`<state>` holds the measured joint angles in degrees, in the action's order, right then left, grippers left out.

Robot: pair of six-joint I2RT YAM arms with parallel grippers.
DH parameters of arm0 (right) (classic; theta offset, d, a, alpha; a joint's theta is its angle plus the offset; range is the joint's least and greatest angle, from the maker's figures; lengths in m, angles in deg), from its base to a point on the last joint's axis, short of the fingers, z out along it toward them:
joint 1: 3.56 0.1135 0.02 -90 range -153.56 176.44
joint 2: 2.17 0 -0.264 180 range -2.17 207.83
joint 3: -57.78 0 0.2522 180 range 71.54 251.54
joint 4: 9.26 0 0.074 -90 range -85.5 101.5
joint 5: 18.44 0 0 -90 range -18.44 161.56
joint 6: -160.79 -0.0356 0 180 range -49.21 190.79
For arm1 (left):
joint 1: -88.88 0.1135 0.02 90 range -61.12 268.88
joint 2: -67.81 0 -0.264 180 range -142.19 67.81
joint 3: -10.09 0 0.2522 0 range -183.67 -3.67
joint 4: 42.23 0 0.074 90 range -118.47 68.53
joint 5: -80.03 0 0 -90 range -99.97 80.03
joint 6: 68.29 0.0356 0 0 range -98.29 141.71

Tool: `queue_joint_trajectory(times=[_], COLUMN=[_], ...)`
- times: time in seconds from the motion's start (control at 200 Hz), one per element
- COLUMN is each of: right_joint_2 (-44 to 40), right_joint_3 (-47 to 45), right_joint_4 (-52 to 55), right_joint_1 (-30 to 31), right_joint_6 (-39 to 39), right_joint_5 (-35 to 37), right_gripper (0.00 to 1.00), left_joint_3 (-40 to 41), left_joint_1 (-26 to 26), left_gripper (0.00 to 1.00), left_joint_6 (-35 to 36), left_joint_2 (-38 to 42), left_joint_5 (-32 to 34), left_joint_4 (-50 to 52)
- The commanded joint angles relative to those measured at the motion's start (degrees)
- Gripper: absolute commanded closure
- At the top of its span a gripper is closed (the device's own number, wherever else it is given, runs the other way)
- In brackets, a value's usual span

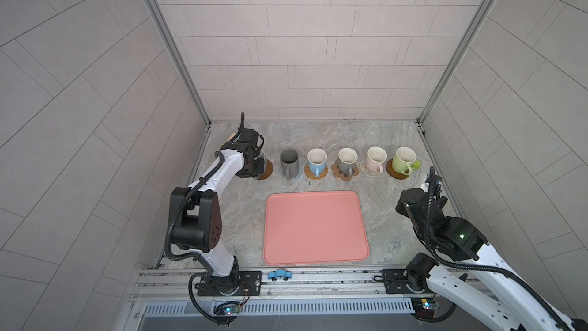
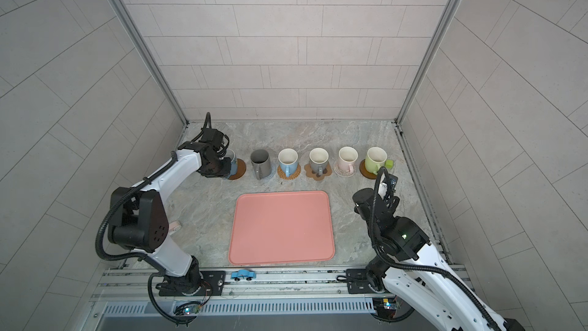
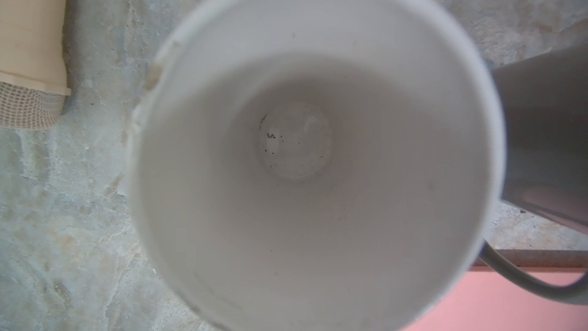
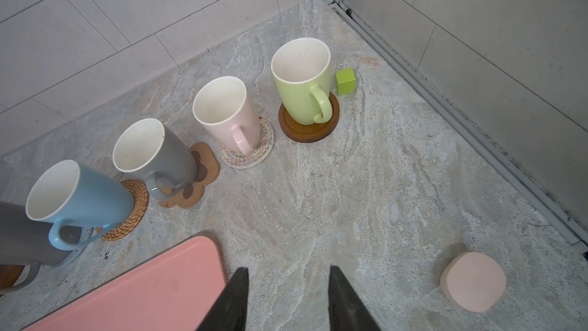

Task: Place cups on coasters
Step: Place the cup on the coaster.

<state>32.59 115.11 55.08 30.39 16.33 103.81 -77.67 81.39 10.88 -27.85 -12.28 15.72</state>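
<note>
We clench our left gripper on the pale mug, dark mug close beside; our right gripper gapes empty between tray and pink disc.

The left arm hides most of the pale cup and half its brown coaster.

Soft even light, left wrist view blurred close-up

Glossy green ceramic mug; matt brown wooden disc coaster beneath it; smooth pink plastic tray; matt veined stone tabletop
</note>
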Motion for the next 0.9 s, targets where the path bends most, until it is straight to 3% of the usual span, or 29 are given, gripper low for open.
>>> queue_joint_trajectory(times=[0.0, 0.896], right_joint_2=[-0.66, -0.39], right_joint_3=[0.81, 1.09], right_joint_4=[2.64, 2.92], right_joint_1=[-0.23, -0.29], right_joint_6=[-0.17, -0.73], right_joint_5=[2.15, 1.99], right_gripper=[0.56, 0.56], left_joint_3=[-2.94, -5.30], left_joint_1=[0.56, 1.22], left_gripper=[0.89, 0.89], left_joint_6=[2.16, 2.79], left_joint_2=[-0.63, -4.69], left_joint_5=[-0.47, 0.16], left_joint_4=[-1.89, -2.24])
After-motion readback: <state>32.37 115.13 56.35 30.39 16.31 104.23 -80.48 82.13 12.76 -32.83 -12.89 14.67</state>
